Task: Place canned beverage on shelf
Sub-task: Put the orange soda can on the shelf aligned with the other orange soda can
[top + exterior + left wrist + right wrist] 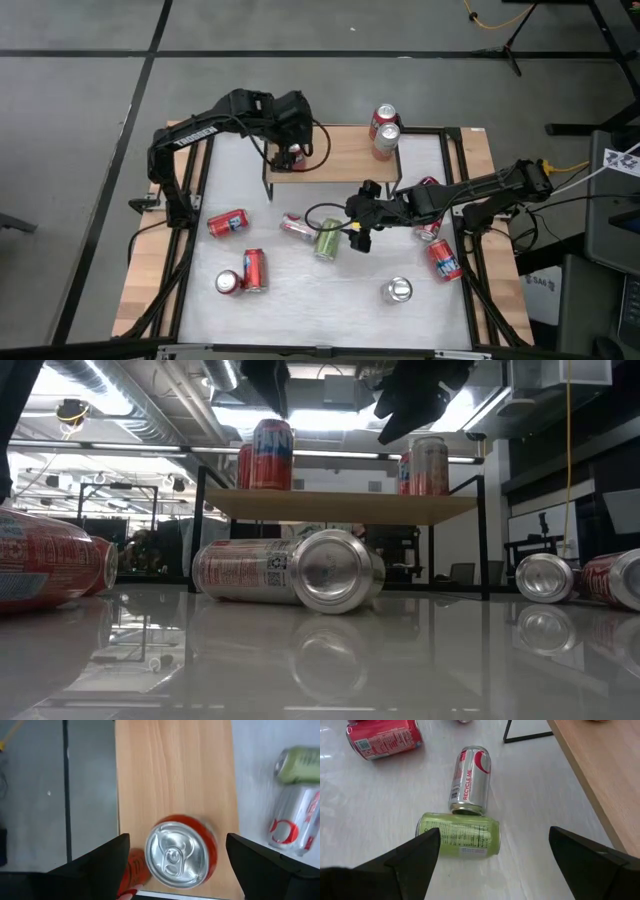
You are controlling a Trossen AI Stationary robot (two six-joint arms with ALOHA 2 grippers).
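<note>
The left gripper (175, 865) hangs released over the shelf (340, 150), fingers spread clear of a red can (181, 854) standing upright near the shelf's left end, so this placement looks finished. The right gripper (492, 862), also spread and empty, hovers in front of the shelf over a lying green can (459, 835); the next move calls for lowering and closing on it

You have a shelf (172, 775) with a pale wood plank top, smooth and matt with fine grain, on thin black metal legs. The red can (181, 852) on it has a bright brushed-metal lid. The white table (380, 820) looks smooth and glossy, mirroring the cans. The silver can (470, 780) and green can (459, 836) have shiny printed metal sides
</note>
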